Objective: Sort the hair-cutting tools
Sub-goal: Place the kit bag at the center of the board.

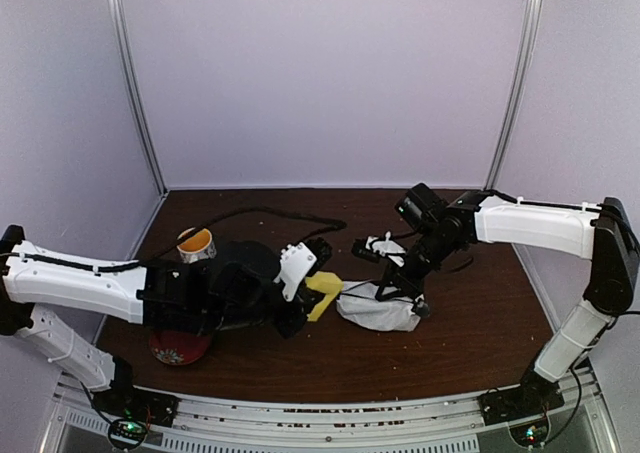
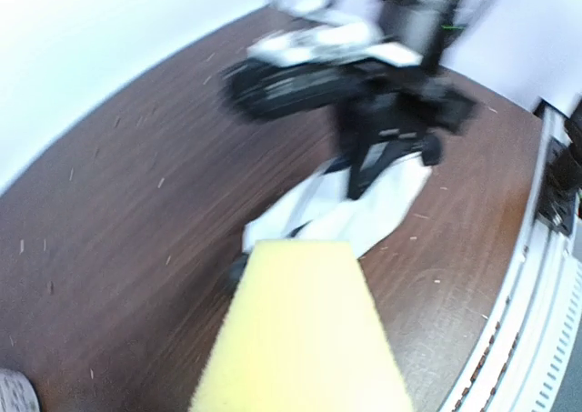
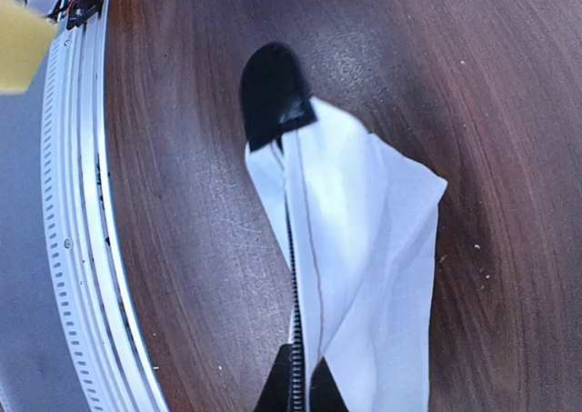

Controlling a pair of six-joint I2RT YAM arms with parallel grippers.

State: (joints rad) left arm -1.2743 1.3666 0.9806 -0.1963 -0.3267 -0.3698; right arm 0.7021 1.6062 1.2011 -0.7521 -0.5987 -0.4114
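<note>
A dark brown, wood-grained tabletop (image 1: 300, 368) is closed in at the back and both sides by plain, pale lavender-white walls (image 1: 320, 73), with a slim silver upright (image 1: 135, 83) at the left rear corner and another (image 1: 515, 83) at the right. Along the table's near edge runs a pale grey metal rail (image 1: 330, 418) pierced with rows of small slots, and tiny light specks dot the wood. The light is soft and even, leaving a faint sheen on the tabletop and only weak shadows.
</note>
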